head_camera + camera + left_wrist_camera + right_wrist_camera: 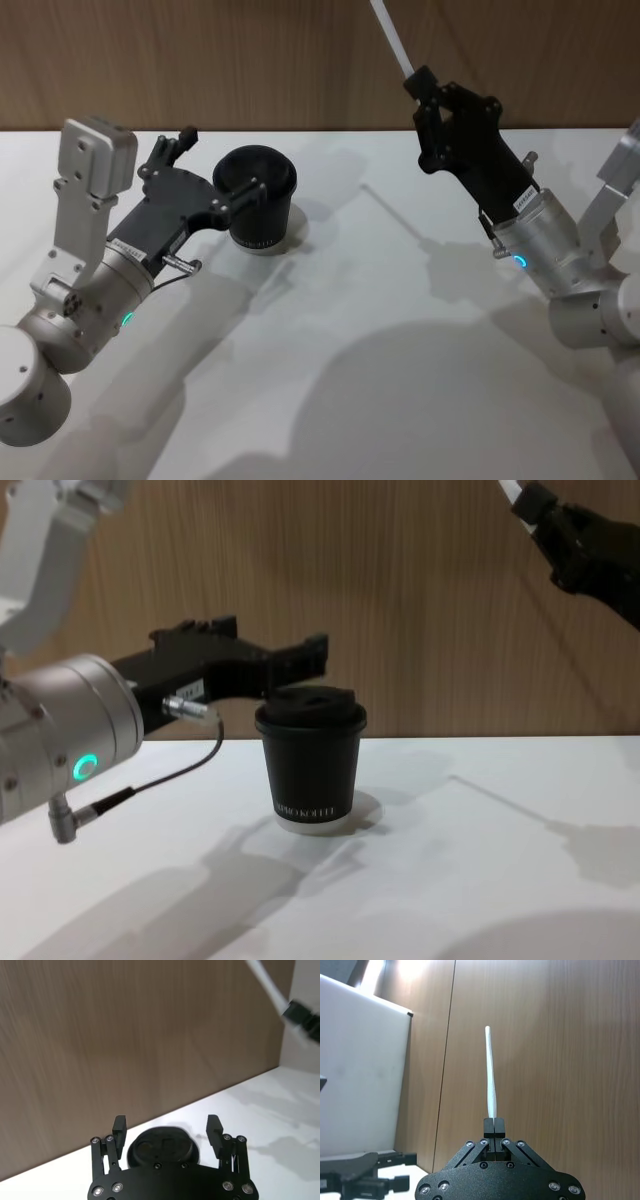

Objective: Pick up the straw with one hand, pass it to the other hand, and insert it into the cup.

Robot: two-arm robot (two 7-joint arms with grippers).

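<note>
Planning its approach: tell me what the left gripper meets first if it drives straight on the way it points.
Probably the cup: its lid lies between the open fingers of the left gripper. From the chest they seem near lid height, so it may skim over; then the wooden wall is next.

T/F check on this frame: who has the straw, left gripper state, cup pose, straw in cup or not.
1. The right gripper is shut on the straw. True.
2. The straw is inserted in the cup. False: it is held up in the air, apart from the cup.
3. The left gripper is open, close to the cup's lid. True.
4. The cup lies on its side. False: it stands upright on the table, lid on.
</note>
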